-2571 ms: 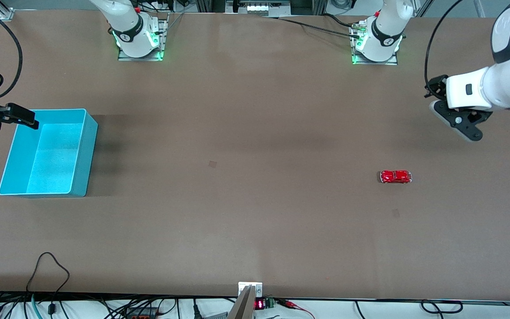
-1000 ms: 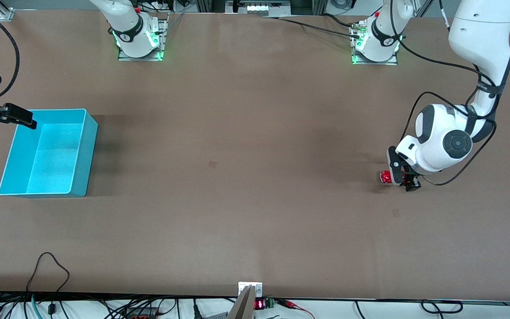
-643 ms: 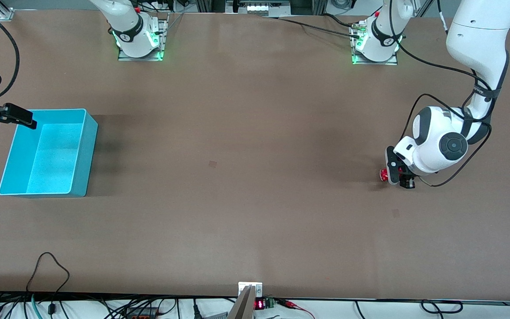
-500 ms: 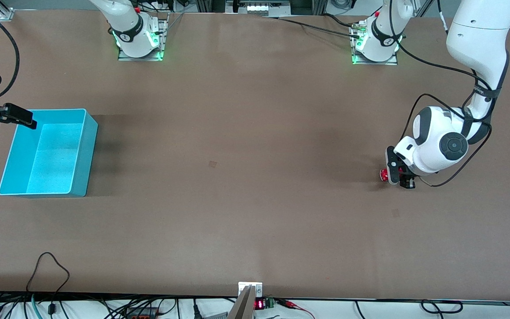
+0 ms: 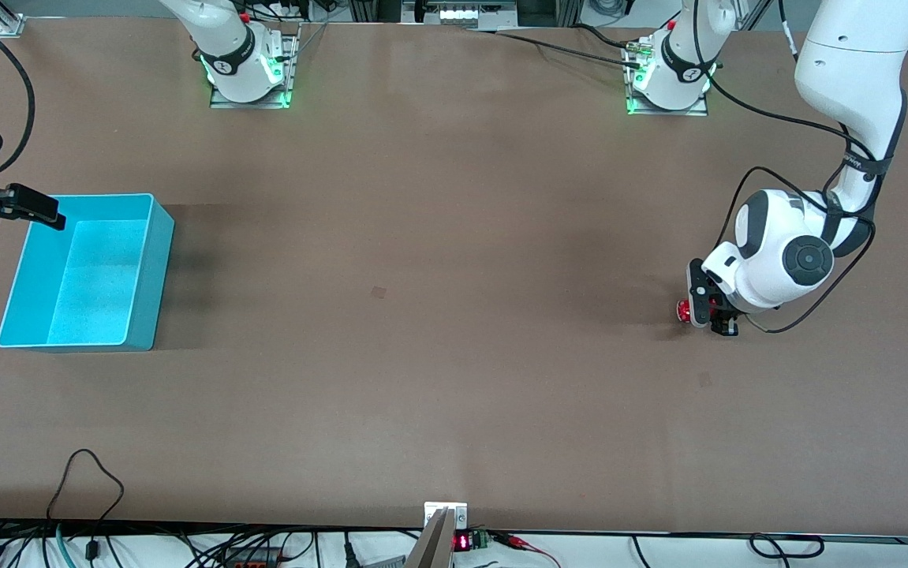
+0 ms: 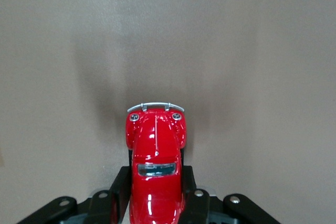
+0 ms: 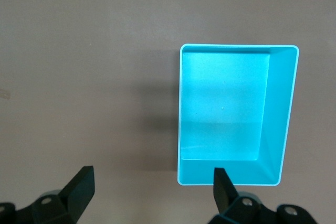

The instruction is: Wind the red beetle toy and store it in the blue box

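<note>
1. Gripping the red toy car (image 6: 155, 166) between its two black fingers (image 6: 119, 195), the left gripper (image 5: 708, 314) is sitting low at the table (image 5: 454, 315) toward the left arm's end.
2. Squeezed at its sides, the car is poking its rounded hood and silvery bumper out past the fingertips, and only its red tip (image 5: 684, 312) is showing beside the gripper in the front view.
3. Bending down over the car, the left arm's white wrist (image 5: 777, 259) is hiding most of it from the front camera.
4. Waiting at the right arm's end of the table, the right gripper (image 7: 152, 190) is hanging with its fingers spread wide apart, holding nothing.
5. Lying just under and ahead of that gripper, the blue box (image 5: 160, 260) is standing open-topped on the table, well apart from the car.
</note>
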Tool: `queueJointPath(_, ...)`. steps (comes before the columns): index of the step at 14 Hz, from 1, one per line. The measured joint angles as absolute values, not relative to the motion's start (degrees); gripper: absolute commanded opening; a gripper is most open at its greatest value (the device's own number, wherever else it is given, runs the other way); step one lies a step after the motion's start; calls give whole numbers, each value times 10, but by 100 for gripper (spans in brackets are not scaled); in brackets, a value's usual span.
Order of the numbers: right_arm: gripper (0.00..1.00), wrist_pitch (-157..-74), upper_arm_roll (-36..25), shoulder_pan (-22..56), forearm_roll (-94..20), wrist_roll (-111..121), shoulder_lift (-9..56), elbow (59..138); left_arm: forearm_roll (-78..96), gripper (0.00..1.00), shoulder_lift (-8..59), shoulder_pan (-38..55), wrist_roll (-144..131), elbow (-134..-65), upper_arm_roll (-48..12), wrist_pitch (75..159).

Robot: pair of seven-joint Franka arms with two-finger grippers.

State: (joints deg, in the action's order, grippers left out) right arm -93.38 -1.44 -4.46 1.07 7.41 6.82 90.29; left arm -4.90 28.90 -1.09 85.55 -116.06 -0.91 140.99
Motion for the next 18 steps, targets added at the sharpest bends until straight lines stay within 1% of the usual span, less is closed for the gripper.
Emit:
queueJointPath(3, 100, -934, -14, -45, 11, 74, 68, 903, -49, 14, 291, -42, 902, -1157, -8, 1410)
queueJointPath(9, 100, -934, -13, -44, 10, 74, 68, 903, -49, 15, 305, -136, 1006, -1134, -7, 1411)
queueJointPath(12, 100, -934, -13, -44, 10, 74, 68, 903, -49, 15, 307, -162, 1046, -1131, -7, 1414)
queueJointPath(13, 100, -934, -13, -44, 10, 74, 68, 903, -49, 19, 308, -170, 1053, -1131, -7, 1420)
queueJointPath(14, 100, -934, -13, -44, 10, 74, 68, 903, -49, 50, 308, -176, 1058, -1131, -7, 1425)
queueJointPath(15, 100, -934, -12, -44, 10, 74, 68, 903, -49, 99, 309, -180, 1059, -1131, -7, 1429)
queueJointPath(18, 100, -934, -11, -44, 10, 74, 69, 904, -32, 100, 314, -198, 1060, -1131, -13, 1455)
